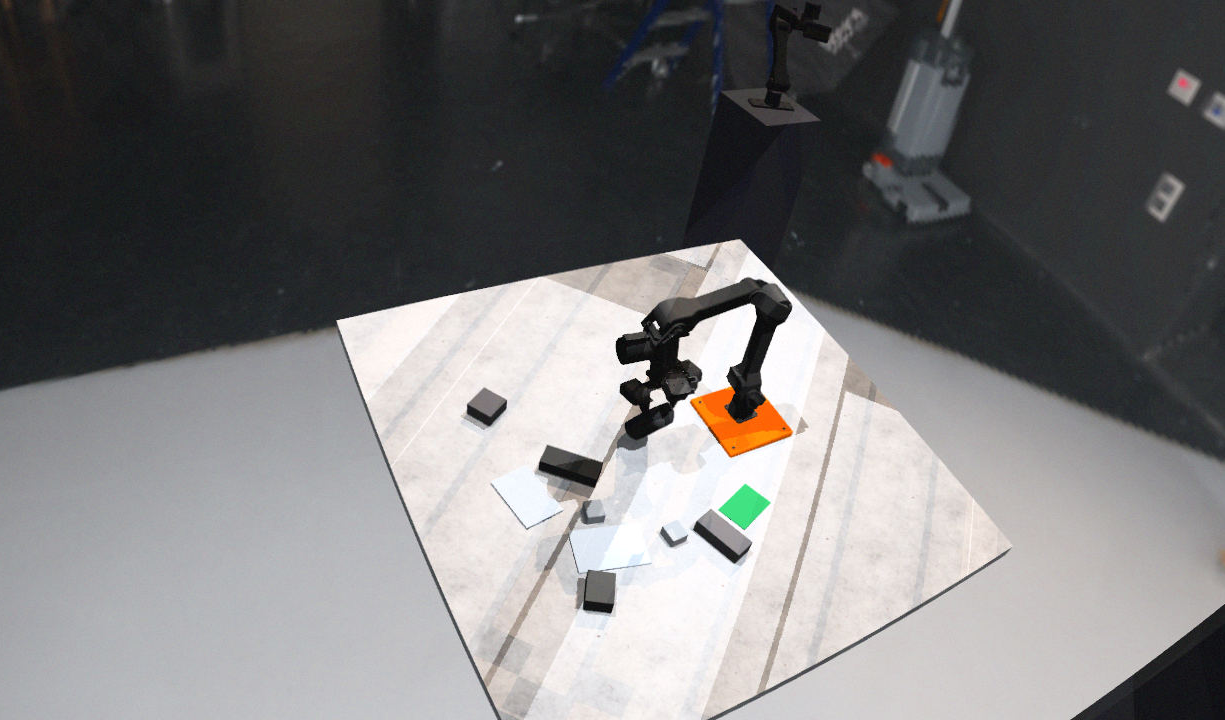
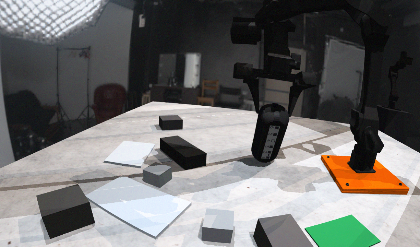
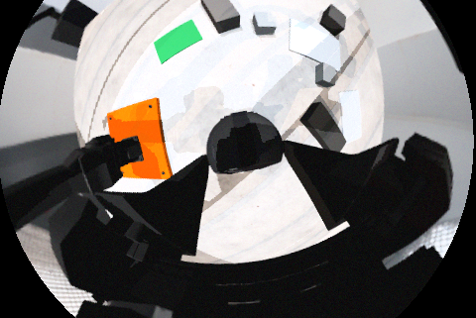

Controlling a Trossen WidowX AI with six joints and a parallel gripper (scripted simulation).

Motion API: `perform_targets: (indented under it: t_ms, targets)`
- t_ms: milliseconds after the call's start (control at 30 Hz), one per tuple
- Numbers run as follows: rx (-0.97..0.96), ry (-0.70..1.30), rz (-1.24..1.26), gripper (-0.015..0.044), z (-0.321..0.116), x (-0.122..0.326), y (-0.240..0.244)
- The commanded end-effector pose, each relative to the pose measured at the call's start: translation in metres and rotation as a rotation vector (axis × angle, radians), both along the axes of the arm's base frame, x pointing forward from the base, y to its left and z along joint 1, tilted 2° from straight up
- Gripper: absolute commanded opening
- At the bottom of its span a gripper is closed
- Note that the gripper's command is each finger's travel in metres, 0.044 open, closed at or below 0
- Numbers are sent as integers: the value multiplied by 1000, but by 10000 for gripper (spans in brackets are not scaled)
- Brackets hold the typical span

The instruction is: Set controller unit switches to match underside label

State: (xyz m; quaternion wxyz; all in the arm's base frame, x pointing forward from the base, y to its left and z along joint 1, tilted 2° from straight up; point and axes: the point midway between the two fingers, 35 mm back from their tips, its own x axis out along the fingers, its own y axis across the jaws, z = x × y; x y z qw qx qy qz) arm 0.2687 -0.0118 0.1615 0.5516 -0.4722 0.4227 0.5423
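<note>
Landmark: orange base plate (image 1: 719,436) (image 2: 373,181) (image 3: 149,130). Gripper (image 1: 659,401) (image 2: 273,113) (image 3: 245,152) clamped on tilted controller unit (image 1: 649,420) (image 2: 270,132) (image 3: 244,142), beside plate. Exterior shows label (image 2: 269,142), 6–1, only 4 empty; top and wrist don't.
</note>
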Motion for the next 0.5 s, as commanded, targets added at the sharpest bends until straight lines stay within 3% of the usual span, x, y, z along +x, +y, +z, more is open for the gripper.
perform_targets:
  t_ms: [0,467]
  targets:
    - [-2,-4,1,336,1,1,-6]
    - [26,-3,3,336,3,1,-18]
